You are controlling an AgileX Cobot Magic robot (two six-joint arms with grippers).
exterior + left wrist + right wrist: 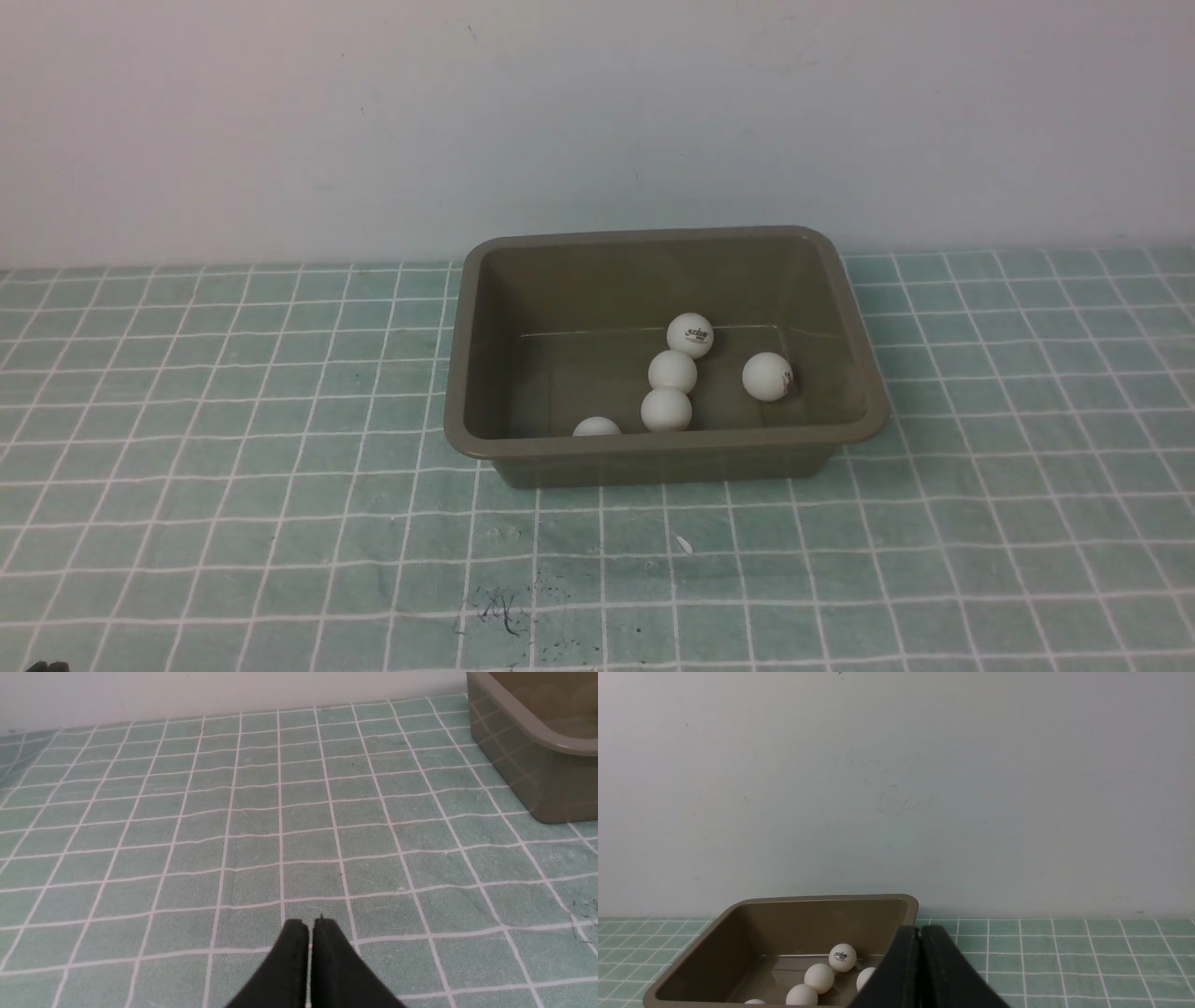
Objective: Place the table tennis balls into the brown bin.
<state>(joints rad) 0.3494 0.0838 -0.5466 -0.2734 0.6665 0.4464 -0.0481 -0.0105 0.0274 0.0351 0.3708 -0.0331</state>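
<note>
The brown bin [471, 369] stands in the middle of the table against the wall. Inside it lie several table tennis balls: one with a dark logo [690, 335], two touching below it [672, 371] [666, 410], one to the right [767, 376], and one half hidden by the near rim [596, 427]. The right wrist view shows the bin [696, 956] and its balls [842, 957]. My left gripper [310, 924] is shut on nothing, low over bare cloth, the bin's corner [523, 728] off to one side. My right gripper [919, 929] is shut and empty, held high, well back from the bin. Neither gripper shows in the front view.
A green cloth with a white grid [233, 420] covers the table. A plain pale wall [597, 112] rises right behind the bin. Dark pen marks [499, 611] and a small white fleck [683, 544] lie on the cloth in front of the bin.
</note>
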